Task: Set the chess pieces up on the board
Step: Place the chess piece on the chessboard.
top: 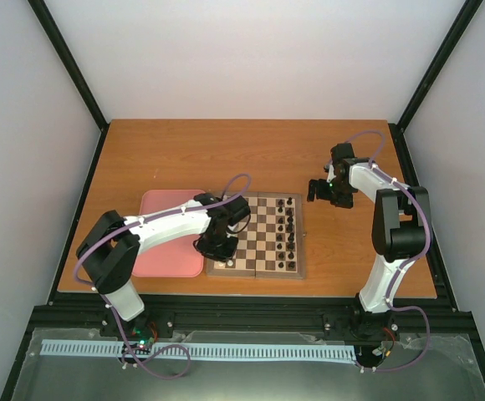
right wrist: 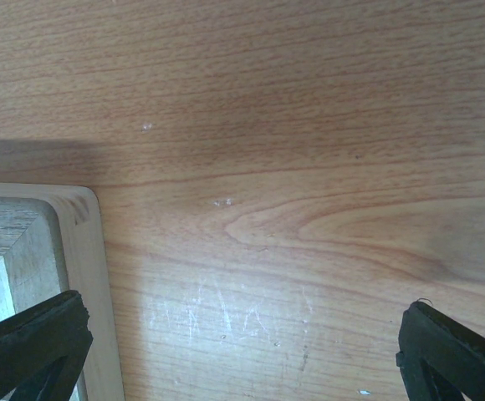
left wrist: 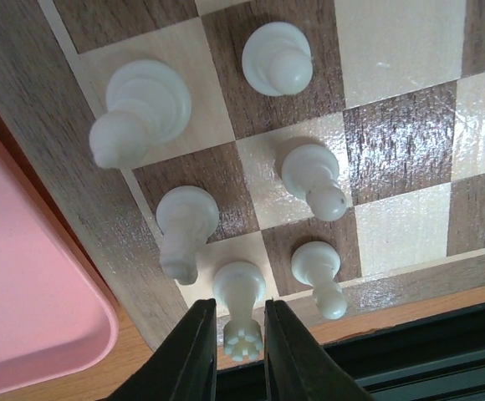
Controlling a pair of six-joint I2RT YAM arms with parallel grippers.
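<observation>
Nearest to me, the left gripper (left wrist: 241, 357) hangs over the near left corner of the board (left wrist: 67, 167). Its two dark fingers (left wrist: 194, 355) stand close on either side of a white rook (left wrist: 241, 311), which is upright on the corner square. The gaps look hairline at best (the wrist camera looks almost straight down the piece), so I cannot tell whether the pads press on it or merely flank it.

Toward 12 o'clock from the rook in that wrist view, five more white chess pieces (left wrist: 313, 175) stand upright on their own squares. With the rook they make two lines of three beside the board's border, none touching another. The largest, a round-headed piece (left wrist: 138, 109), is at 11 o'clock of the group.

From overhead, the pink tray (top: 163, 230) lies flat at 9 o'clock of the board, just beside its edge. The black pieces (top: 289, 224) are lined up along the board's 3 o'clock side. The middle squares between the two sets are bare.

Farthest out, the right gripper (right wrist: 242, 359) hovers over the wooden table (top: 184, 150) at about 1 o'clock from the board, just off its far right corner. Its jaws are spread wide with only bare tabletop between them. A corner of the board's frame shows at 8 o'clock in its wrist view.
</observation>
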